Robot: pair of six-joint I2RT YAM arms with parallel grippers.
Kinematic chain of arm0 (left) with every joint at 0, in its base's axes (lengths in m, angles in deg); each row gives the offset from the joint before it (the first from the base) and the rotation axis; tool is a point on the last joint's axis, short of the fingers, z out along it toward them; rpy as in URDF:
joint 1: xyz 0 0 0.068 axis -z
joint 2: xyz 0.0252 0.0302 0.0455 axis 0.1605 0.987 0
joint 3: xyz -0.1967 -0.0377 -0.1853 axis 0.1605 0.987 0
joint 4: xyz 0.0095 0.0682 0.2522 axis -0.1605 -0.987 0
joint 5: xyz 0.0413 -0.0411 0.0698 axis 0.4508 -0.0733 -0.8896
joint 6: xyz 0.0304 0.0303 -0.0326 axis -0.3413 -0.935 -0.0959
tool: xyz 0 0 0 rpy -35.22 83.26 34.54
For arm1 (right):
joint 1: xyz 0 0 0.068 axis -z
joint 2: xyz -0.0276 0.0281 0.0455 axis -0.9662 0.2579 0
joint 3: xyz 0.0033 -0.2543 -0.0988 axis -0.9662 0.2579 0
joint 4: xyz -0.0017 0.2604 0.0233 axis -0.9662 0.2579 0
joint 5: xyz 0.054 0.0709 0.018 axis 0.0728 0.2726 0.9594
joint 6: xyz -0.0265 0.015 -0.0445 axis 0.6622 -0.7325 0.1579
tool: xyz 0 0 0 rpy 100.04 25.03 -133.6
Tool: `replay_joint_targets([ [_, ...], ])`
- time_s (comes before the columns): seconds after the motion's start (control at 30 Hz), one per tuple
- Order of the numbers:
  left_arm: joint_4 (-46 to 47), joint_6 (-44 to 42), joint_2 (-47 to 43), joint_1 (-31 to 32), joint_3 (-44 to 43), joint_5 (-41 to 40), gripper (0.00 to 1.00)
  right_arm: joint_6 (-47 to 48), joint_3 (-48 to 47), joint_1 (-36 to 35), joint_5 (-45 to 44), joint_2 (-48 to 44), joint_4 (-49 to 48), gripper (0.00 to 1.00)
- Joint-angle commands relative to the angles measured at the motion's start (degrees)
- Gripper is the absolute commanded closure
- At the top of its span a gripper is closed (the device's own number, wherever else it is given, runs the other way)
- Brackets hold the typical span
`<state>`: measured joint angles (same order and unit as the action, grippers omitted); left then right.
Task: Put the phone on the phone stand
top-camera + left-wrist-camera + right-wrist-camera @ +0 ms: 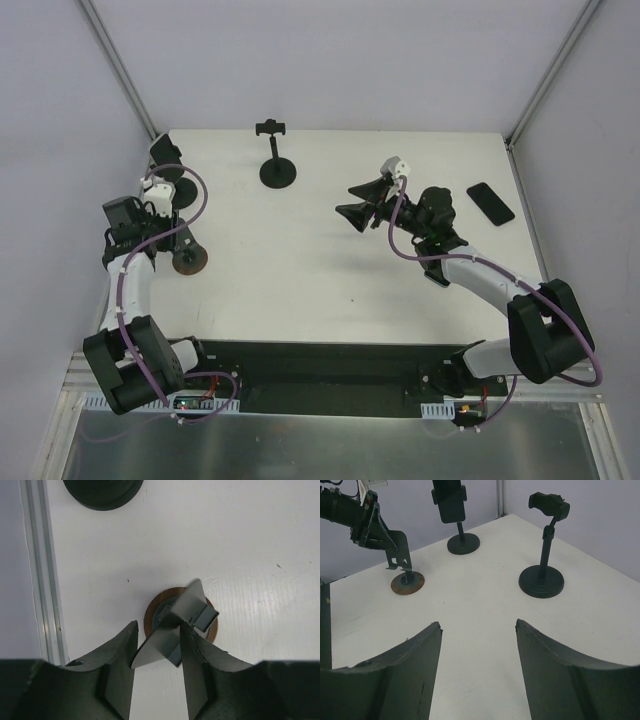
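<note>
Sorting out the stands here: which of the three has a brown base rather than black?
The short stand between the left gripper's fingers: its round base is rusty brown; both taller stands have black bases.

A white worktop (300,270) carries a black phone stand (277,172) near its far edge. A dark phone (490,203) lies flat well to its right. A second black stand (463,543) and a rusty-based bracket (188,262) sit to its left.

1. Left pincer (159,630) at bottom edge, its dark fingers (120,655) closing on either side of a tilted grey metal bracket (192,602).
2. Bracket sits over a rust-brown disc (149,616) lying on the white surface (240,540).
3. Dark round base (102,492) top left, cut off by the frame, well apart from the disc.
4. Aluminium rail (42,570) runs down the left side.
</note>
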<state>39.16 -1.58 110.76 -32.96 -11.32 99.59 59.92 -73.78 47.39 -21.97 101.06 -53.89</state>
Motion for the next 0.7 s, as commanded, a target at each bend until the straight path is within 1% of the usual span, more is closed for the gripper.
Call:
replay_joint_targets([
  [0.0,1.03,-1.33,-0.89,-0.71,0.29,-1.23,0.73,-1.0,-0.24,0.41,2.39,-1.57,-5.29,0.37],
  [0.07,1.47,-0.54,-0.54,-1.14,0.02,-1.59,0.83,-1.0,-0.15,0.41,2.3,-1.48,-5.37,0.37],
  [0.1,1.73,-0.01,-0.37,-1.5,-0.06,-1.15,0.89,-1.08,-0.15,0.41,2.3,-1.48,-5.37,0.37],
  [0.17,2.44,0.25,-0.63,-2.46,0.2,-0.71,0.93,-1.17,-0.24,0.41,2.39,-1.31,-5.46,0.36],
  [0.2,3.48,0.17,-0.8,-2.81,0.55,-0.36,1.0,-1.26,-0.24,0.41,2.48,-1.22,-5.46,0.36],
  [0.3,6.03,-0.8,-0.8,-4.57,0.38,0.52,1.0,-1.43,-0.33,0.5,2.56,-0.87,-5.72,0.36],
  [0.37,7.7,-0.1,-0.02,-6.67,-0.15,2.88,1.0,-1.44,-0.5,0.41,2.56,-0.34,-5.73,0.36],
  [0.4,9.63,0.51,1.21,-9.56,-0.94,6.11,1.0,-1.61,-0.68,0.59,2.56,-0.08,-5.73,0.36],
  [0.47,10.09,1.4,2.97,-12.38,-2.25,10.08,1.0,-1.7,-0.77,0.68,2.56,0.27,-5.73,0.36],
  [0.5,11.74,1.66,5.24,-14.66,-3.92,12.54,1.0,-1.7,-0.77,0.94,2.65,0.45,-5.73,0.36],
  [0.53,11.76,1.92,6.57,-15.81,-4.98,17.26,1.0,-1.79,-0.77,1.12,2.65,0.45,-5.73,0.36],
  [0.6,11.76,3.06,10.68,-17.14,-8.04,21.59,1.0,-1.79,-0.85,1.38,2.83,0.45,-5.73,0.36],
  [0.63,12.1,3.16,11.84,-17.67,-8.85,25.01,1.0,-1.87,-0.94,1.47,2.91,0.54,-5.73,0.36],
  [0.67,12.11,2.98,12.81,-17.67,-9.46,26.09,1.0,-1.87,-0.94,1.64,2.92,0.54,-5.73,0.36],
])
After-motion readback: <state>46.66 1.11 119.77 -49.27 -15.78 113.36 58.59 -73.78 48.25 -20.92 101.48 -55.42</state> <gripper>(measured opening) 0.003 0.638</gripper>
